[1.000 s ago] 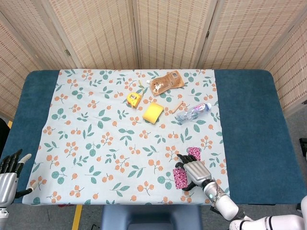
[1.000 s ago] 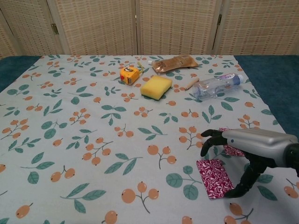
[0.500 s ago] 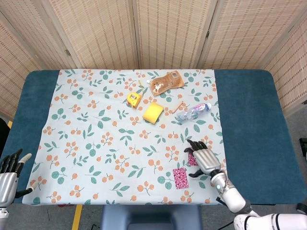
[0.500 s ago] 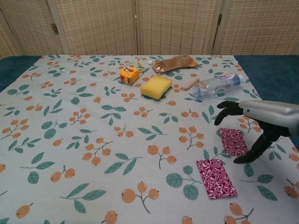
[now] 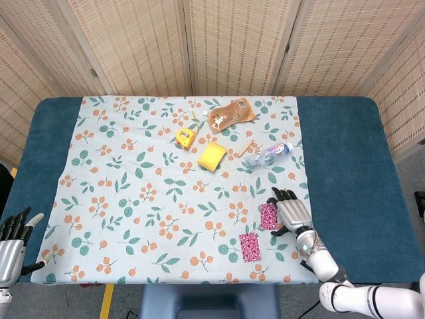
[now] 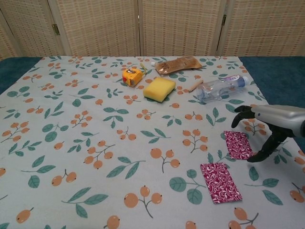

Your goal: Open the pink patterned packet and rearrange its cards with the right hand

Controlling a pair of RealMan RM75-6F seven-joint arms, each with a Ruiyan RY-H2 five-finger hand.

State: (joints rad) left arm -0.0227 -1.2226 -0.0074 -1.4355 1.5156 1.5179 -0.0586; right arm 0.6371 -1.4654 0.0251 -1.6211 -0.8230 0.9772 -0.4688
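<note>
Two pink patterned flat pieces lie on the floral cloth near its right front corner. The nearer one (image 5: 249, 246) (image 6: 219, 182) lies by the front edge; the farther one (image 5: 269, 216) (image 6: 238, 144) lies just behind it to the right. My right hand (image 5: 293, 212) (image 6: 268, 125) hovers just right of the farther piece, fingers spread and curved down, holding nothing, with its thumb tip low beside that piece. My left hand (image 5: 14, 240) rests off the cloth's front left corner, fingers apart and empty; only the head view shows it.
At the back of the cloth (image 5: 166, 193) lie a brown pouch (image 5: 230, 115), a yellow tape measure (image 5: 185, 137), a yellow sponge (image 5: 212, 157), a small wooden stick (image 5: 247, 145) and a clear plastic bottle (image 5: 267, 156) on its side. Blue table surface (image 5: 345, 173) flanks the cloth.
My right hand has come away from the two pink pieces and moved right and back. Both pieces now lie uncovered, side by side. The left hand has not moved.
</note>
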